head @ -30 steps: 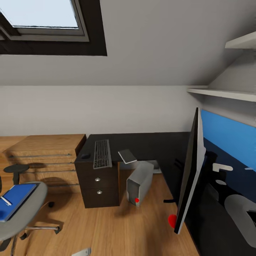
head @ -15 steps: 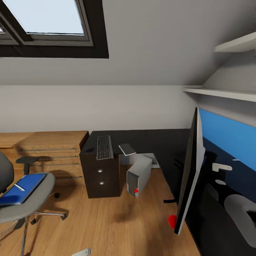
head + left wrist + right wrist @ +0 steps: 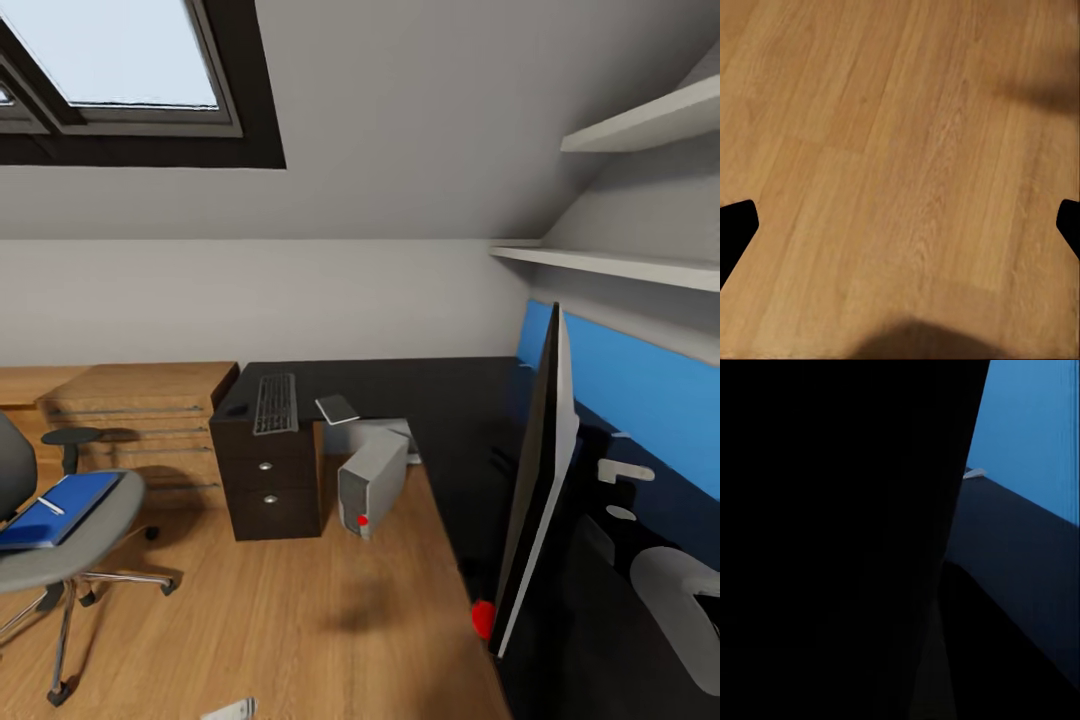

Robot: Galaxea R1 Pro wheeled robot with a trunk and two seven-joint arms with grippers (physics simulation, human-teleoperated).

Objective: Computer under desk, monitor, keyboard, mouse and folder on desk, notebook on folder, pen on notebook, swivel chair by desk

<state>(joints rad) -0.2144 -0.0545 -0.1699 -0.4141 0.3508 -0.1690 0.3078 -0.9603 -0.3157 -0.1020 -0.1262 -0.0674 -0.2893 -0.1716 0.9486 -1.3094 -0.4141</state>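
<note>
Attic bedroom w/ sloped white ceiling, a skylight at upper left, white wall shelves at right, wood floor below. The dark desk runs along the far wall and turns toward the near right. On its far left end, over the drawer unit, lies the keyboard, w/ the mouse just left of it and a grey notebook just right, apart from it. The grey computer tower stands on the floor beside the drawers, partly under the desk edge. A wooden dresser sits left of the desk. At near left is the swivel chair, well apart from the desk, w/ the blue folder on its seat and a white pen on top. At near right the monitor is seen edge-on, very close, blocking much of the desk; blue screen surface beyond it. Left gripper: dark fingertips at the frame edges, spread wide, nothing between, over bare floor. Right wrist view is mostly black w/ a blue strip; right pincer state can't be told.
</note>
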